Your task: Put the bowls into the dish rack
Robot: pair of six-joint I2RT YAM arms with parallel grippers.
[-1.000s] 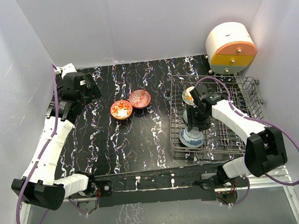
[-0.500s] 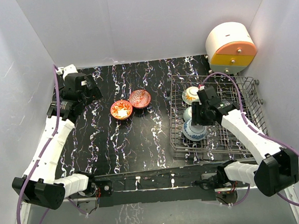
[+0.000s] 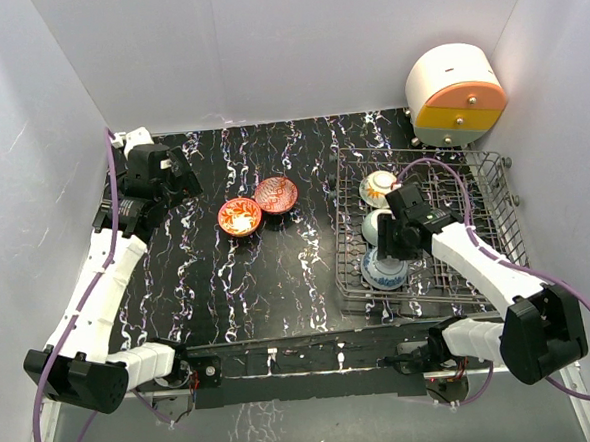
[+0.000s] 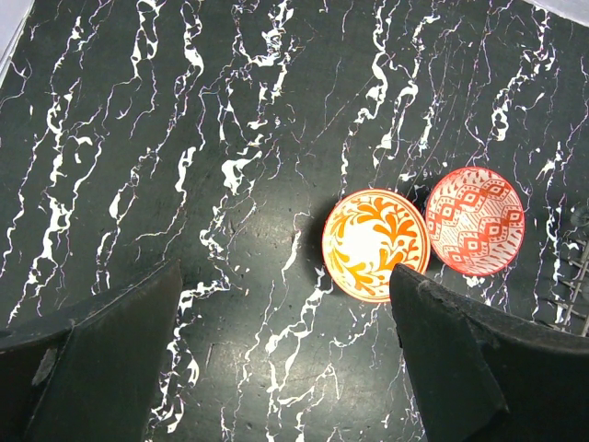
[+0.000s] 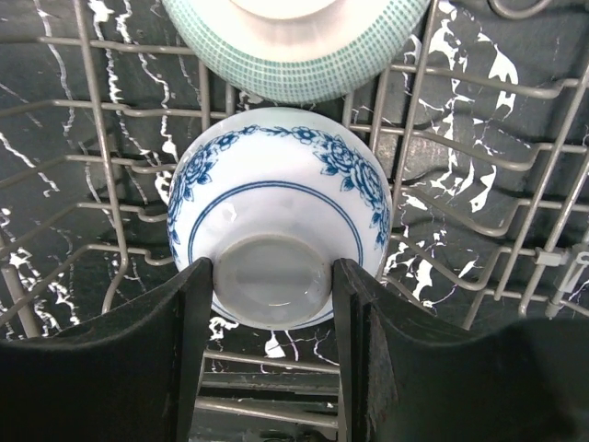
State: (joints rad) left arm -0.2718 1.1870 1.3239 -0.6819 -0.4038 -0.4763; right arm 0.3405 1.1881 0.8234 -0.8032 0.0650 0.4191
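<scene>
Right wrist: right end effector [image 5: 273, 276] pinches the foot of the blue bowl [image 5: 276, 180], dish rack [image 5: 98, 138] wires crowding both sides.

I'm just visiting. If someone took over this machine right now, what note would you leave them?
Left gripper: open, empty, above the black marbled table.
Right gripper: shut on the foot of the white blue-flowered ceramic bowl, in the grey wire dish rack.
Done: teal-checked bowl and cream orange-flower bowl racked too.
To do: orange-leaf bowl and red-patterned bowl, on the table.
</scene>
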